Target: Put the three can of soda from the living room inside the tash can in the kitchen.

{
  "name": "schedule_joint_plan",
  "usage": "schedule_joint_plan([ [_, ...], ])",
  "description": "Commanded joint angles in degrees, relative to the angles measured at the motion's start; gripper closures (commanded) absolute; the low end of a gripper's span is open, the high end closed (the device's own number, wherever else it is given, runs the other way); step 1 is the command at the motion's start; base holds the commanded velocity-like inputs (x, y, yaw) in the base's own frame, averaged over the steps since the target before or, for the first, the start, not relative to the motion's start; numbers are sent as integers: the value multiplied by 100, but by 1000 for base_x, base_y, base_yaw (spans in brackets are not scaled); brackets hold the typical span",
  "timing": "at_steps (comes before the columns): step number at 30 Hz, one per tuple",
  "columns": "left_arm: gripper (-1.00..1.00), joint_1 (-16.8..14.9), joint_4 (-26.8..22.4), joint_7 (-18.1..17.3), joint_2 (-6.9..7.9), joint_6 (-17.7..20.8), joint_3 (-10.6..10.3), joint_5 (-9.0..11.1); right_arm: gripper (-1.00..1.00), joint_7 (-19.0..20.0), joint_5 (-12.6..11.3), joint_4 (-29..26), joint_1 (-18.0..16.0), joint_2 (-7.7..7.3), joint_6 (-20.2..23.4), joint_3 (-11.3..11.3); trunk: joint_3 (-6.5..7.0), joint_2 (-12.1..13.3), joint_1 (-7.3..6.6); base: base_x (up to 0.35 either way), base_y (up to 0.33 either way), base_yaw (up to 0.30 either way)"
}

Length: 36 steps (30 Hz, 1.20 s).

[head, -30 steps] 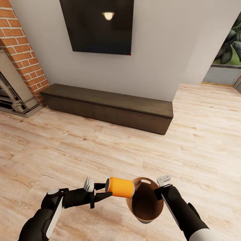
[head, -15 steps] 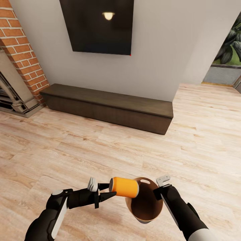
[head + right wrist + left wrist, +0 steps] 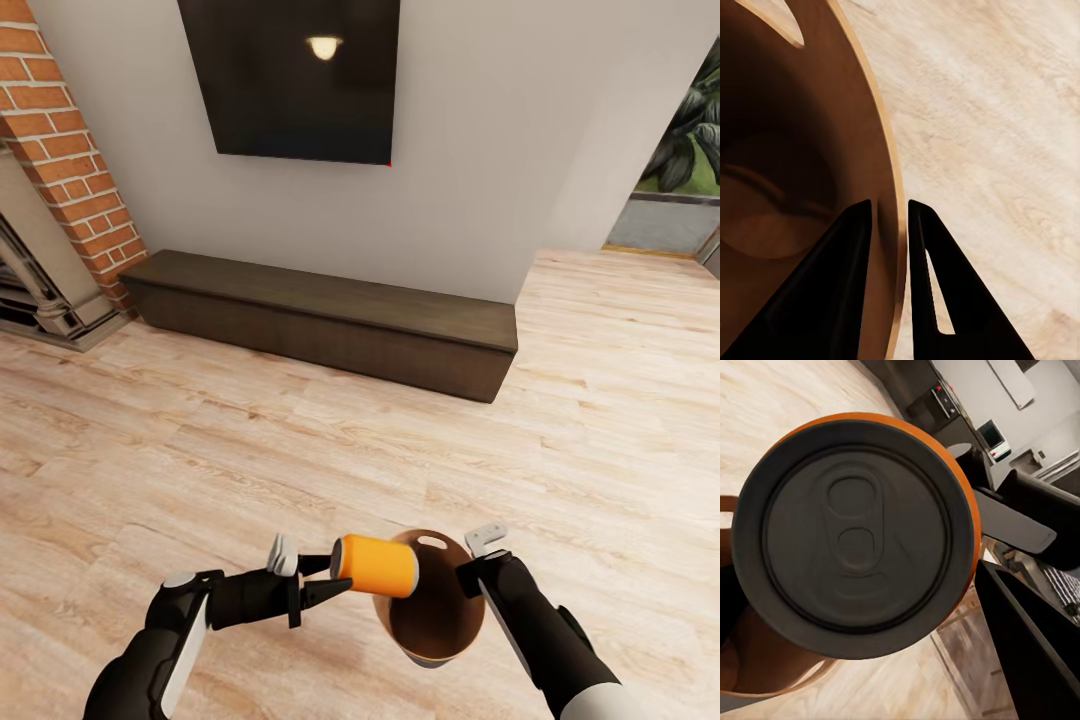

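Left gripper (image 3: 318,580): closed on one end of an orange can (image 3: 377,566), held on its side, lengthwise across the view. The can's far end overlaps the far-left rim of the bin (image 3: 436,640) in the head view, above the opening. In the left wrist view the can (image 3: 859,529) presents its dark end face with pull tab, orange wall showing at the edge; the bin rim (image 3: 765,690) sits behind and below it.

Right gripper (image 3: 478,565): pinched on the bin's right rim, one finger inside the wall, one outside. The right wrist view shows the two dark fingers (image 3: 840,285) straddling the thin tan wall (image 3: 889,195), nearly closed on it. The bin is carried off the floor, tilted, mouth toward the camera.

Bin: round, tan outside, darker brown inside, oval hand slot (image 3: 434,542) at the far rim. Its interior looks empty as far as the view reaches.

Floor (image 3: 300,440): light wood planks.

Bench (image 3: 330,320): long, low, dark wood, against a pale wall, well ahead of the arms.

Panel (image 3: 295,75): dark rectangle on the wall above the bench, reflecting a lamp.

Brick column (image 3: 75,150): at left, with a fireplace surround beside it.

Plants (image 3: 690,130): green foliage past an opening at far right.
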Motion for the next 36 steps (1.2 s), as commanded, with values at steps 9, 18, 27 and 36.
schedule_joint_plan([
  [9, 100, 0, 23, 410, -3, -8, -257, -3, 100, -256, -58, 1, -1, 81, -2, 191, 0, 0, 0, 0, 0, 0],
  [18, 100, 0, 24, 505, -3, -8, -597, -6, 100, -317, -58, -5, -1, 91, -2, 420, 0, 0, 0, 0, 0, 0],
  [27, 100, 0, 24, 517, -3, -8, -614, -11, 100, -320, -58, -6, -1, 93, -2, 437, 0, 0, 0, 0, 0, 0],
  [36, 100, 0, 26, 518, -3, -8, -615, -19, 100, -321, -58, -6, -1, 96, -2, 439, 0, 0, 0, 0, 0, 0],
])
